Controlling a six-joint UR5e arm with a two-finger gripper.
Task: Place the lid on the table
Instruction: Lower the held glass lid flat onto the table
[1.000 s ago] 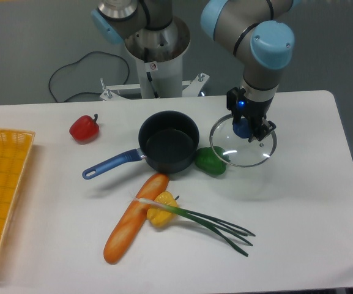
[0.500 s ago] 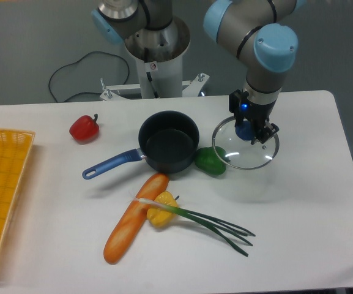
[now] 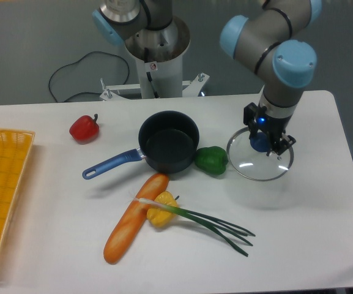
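The gripper (image 3: 266,138) has carried the lid (image 3: 260,161) to the right over the last second, away from the black pot (image 3: 169,141) and the green pepper (image 3: 211,160). A second ago the lid's left rim overlapped the pepper; now it sits right at the pepper's edge, and the lid hangs over bare white tabletop (image 3: 311,208) near the right side. The fingers pinch the blue knob at the lid's centre, so the lid is still held, not released.

A soft shadow lies on the tabletop below and slightly left of the glass, which suggests the lid is well above the surface, though from this single high view it is hard to say exactly how high the rim is.

For the task, the sideways move looks about done: the lid is off the pot and only just clear of the vegetables, with open tabletop beneath. What remains, by my reading, is lowering it until the rim rests flat and then spreading the fingers. The pot, the baguette (image 3: 134,218), the spring onion (image 3: 213,223) and the red pepper (image 3: 84,127) lie where they were.
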